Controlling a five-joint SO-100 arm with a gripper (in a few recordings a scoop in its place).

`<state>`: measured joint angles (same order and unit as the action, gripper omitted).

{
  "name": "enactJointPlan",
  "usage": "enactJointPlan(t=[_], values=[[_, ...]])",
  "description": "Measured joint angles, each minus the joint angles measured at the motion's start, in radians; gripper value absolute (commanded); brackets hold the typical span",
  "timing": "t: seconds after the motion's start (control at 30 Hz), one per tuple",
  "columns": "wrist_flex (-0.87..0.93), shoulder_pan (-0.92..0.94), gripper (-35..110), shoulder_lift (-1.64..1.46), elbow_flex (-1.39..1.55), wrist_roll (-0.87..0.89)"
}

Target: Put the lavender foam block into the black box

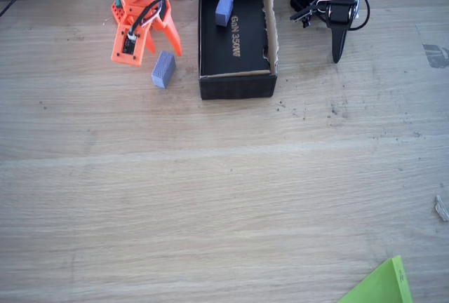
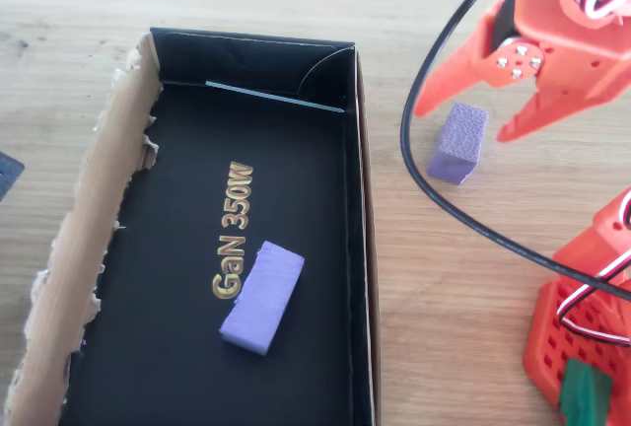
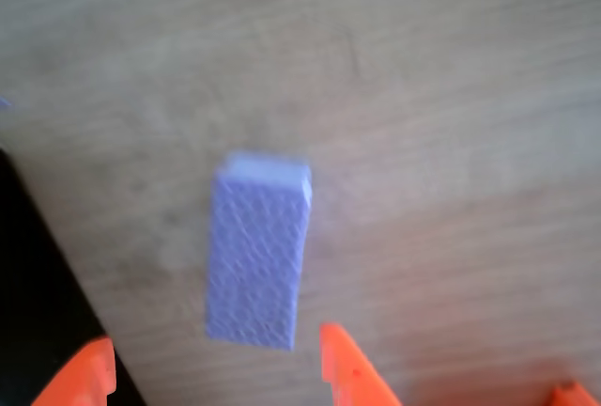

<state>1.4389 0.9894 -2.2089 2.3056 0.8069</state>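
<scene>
The lavender foam block (image 1: 163, 69) (image 2: 458, 142) (image 3: 258, 251) stands on the wooden table, just right of the black box (image 1: 237, 85) in the fixed view and left of the black box (image 2: 361, 248) in the overhead view. My orange gripper (image 1: 151, 50) (image 2: 461, 122) (image 3: 216, 373) hovers over it, open. Its fingertips (image 3: 343, 364) straddle the block's near end without touching it. The box lies open, with gold "GaN 350W" lettering on its bottom.
A slimmer, bluer foam block (image 1: 224, 8) (image 2: 261, 296) lies inside the box. A black cable (image 2: 424, 179) loops beside the gripper, and the orange arm base (image 2: 582, 347) stands nearby. A green sheet corner (image 1: 382, 285) pokes in at the table's front.
</scene>
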Motion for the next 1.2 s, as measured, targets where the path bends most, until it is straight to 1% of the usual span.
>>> enactJointPlan(t=[0.23, 0.4, 0.53, 0.83, 1.2], values=[[-0.005, -0.009, 31, -0.021, 0.018, 0.000], [-0.048, -0.006, 29, -0.020, 0.037, 0.006], [-0.048, -0.006, 28, -0.008, 0.037, 0.006], [-0.100, -0.002, 28, 0.026, 0.037, 0.000], [-0.120, -0.002, 25, 0.060, 0.052, 0.000]])
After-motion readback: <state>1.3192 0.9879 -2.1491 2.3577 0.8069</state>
